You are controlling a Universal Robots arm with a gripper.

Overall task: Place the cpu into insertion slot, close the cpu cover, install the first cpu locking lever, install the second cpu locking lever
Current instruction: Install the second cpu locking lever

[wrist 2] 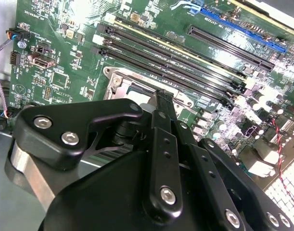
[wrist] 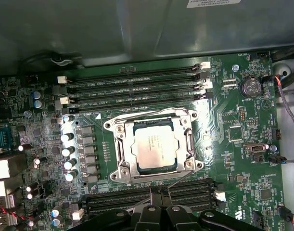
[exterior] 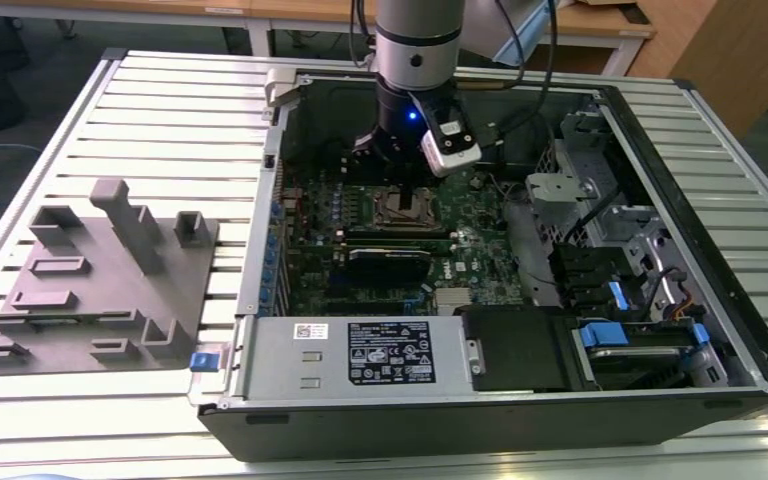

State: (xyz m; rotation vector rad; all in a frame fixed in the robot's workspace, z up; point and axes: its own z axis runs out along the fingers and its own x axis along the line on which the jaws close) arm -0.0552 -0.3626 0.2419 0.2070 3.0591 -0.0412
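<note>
The small square chip with its silvery-grey metal top (wrist: 155,144) lies flat in the square socket, the thin silver metal frame (wrist: 154,145) closed around it — green circuit board (wrist: 233,159) on all sides. Long black memory slots (wrist: 132,89) run along two opposite sides. The black gripper's fingertips (wrist: 159,199) sit just beside the socket's edge — a thin silver wire lever (wrist: 178,180) slants there.

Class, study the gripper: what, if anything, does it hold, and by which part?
The gripper appears shut on the tip of a thin locking lever beside the cpu cover; the cpu sits seated, unheld.
</note>
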